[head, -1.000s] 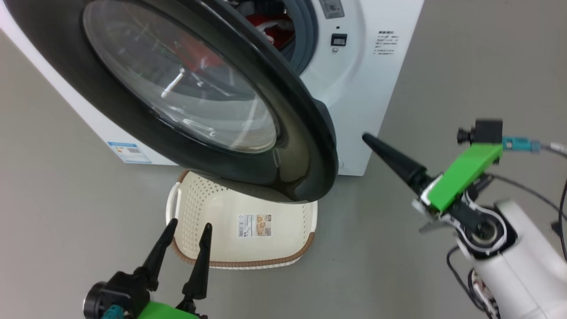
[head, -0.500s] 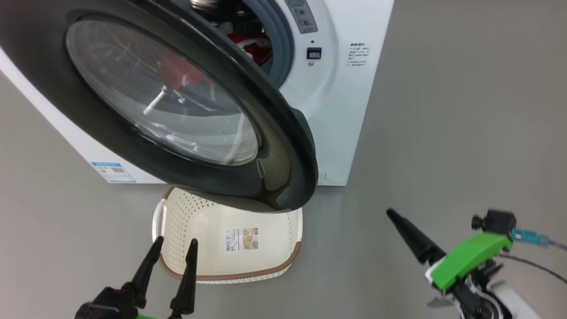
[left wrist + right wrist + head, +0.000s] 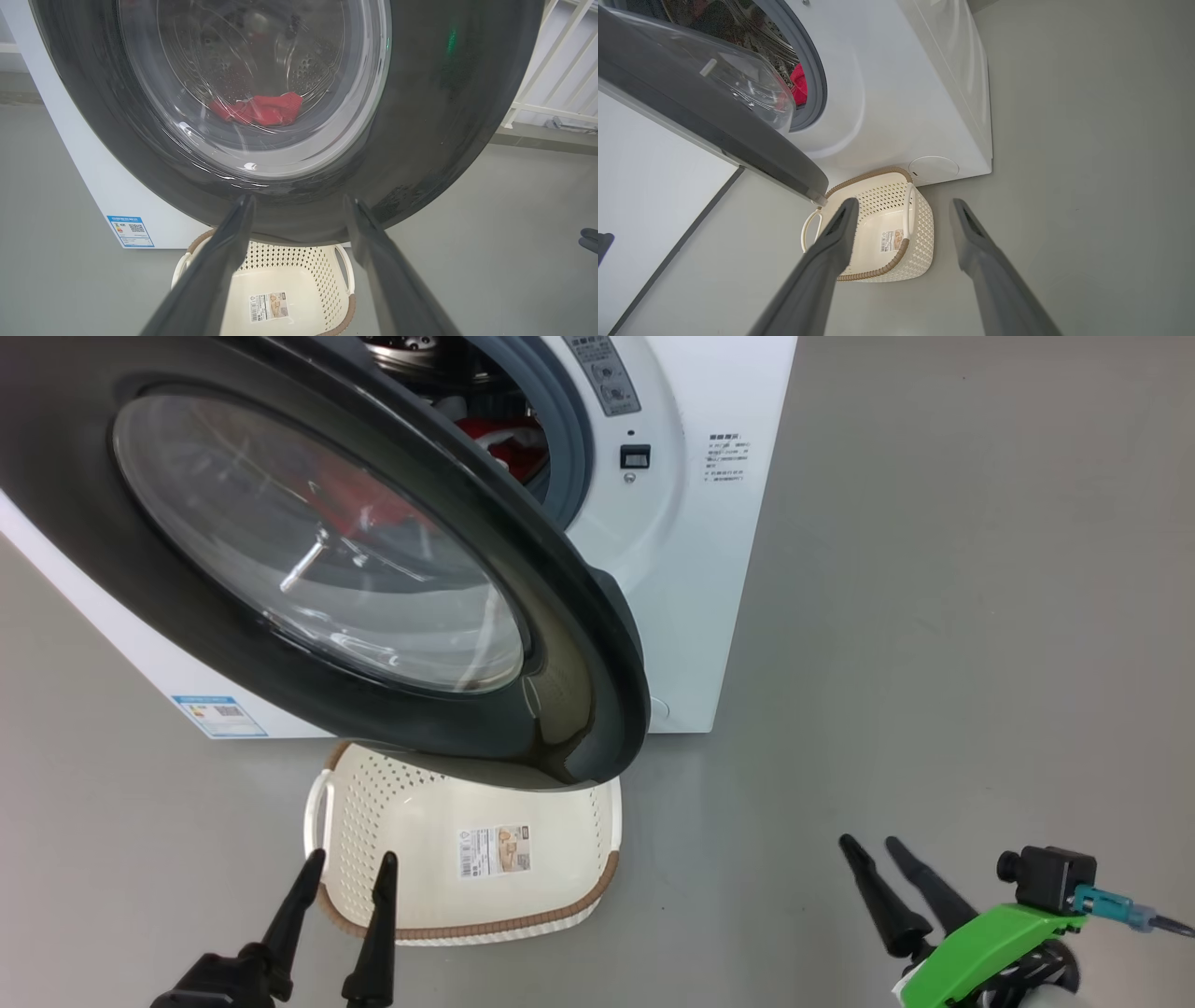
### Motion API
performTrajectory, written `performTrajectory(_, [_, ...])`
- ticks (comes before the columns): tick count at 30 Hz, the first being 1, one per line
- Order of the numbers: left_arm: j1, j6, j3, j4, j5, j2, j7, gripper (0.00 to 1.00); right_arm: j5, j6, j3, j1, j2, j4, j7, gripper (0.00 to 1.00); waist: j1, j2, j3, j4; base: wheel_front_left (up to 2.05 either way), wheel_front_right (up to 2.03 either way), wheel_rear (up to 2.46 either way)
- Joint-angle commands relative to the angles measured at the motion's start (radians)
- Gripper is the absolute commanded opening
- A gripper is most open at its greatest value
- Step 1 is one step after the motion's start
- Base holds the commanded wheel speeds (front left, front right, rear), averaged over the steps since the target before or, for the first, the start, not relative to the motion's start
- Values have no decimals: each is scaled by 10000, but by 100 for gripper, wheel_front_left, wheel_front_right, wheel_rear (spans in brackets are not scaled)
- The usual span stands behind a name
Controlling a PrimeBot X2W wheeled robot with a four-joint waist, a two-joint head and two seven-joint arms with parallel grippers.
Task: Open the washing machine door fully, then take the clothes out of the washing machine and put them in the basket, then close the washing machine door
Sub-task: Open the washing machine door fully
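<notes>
The washing machine door (image 3: 579, 709) stands partly open, its black rim and glass bowl (image 3: 252, 88) swung out over the cream basket (image 3: 597, 821) on the floor. Behind it the white washing machine (image 3: 691, 569) shows its grey seal and red clothes (image 3: 499, 439) in the drum; the clothes (image 3: 261, 109) also show through the glass. My left gripper (image 3: 347, 861) is open at the lower left, just before the basket's near rim and below the door. My right gripper (image 3: 870, 843) is open and empty at the lower right, well clear of the door edge. The basket (image 3: 896, 224) lies between the right fingers' line of sight.
Bare grey floor (image 3: 934, 616) spreads to the right of the machine. A blue energy label (image 3: 217, 714) sits low on the washer's front. A white railing (image 3: 556, 70) stands beyond the door in the left wrist view.
My right gripper has drawn back and down from beside the door's edge to the lower right. The head camera has shifted, sliding the washer and basket left in the view.
</notes>
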Motion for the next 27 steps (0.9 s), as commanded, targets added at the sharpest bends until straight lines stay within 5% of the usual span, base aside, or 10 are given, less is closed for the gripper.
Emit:
performTrajectory(1, [-9, -56, 359, -173, -23, 157, -120, 100, -306, 77, 56, -113, -136, -100, -148, 100, 0, 0, -14, -1, 0, 0, 0])
performTrajectory(14, [-63, -56, 442, -192, 10, 157, -120, 100, -6180, 77, -4257, 1636, 1670, -2093, -172, 100, 0, 0, -3, 39, 0, 0, 0])
performTrajectory(20, [-36, -56, 441, -247, 46, 143, -120, 100, -7575, 77, -5354, 2456, 2310, -2940, -173, 100, 0, 0, -54, 90, 0, 0, 0])
performTrajectory(27, [-32, -56, 437, -268, 43, 136, -120, 100, -7939, 77, -5479, 2767, 2556, -2960, -173, 100, 0, 0, -26, 72, 0, 0, 0])
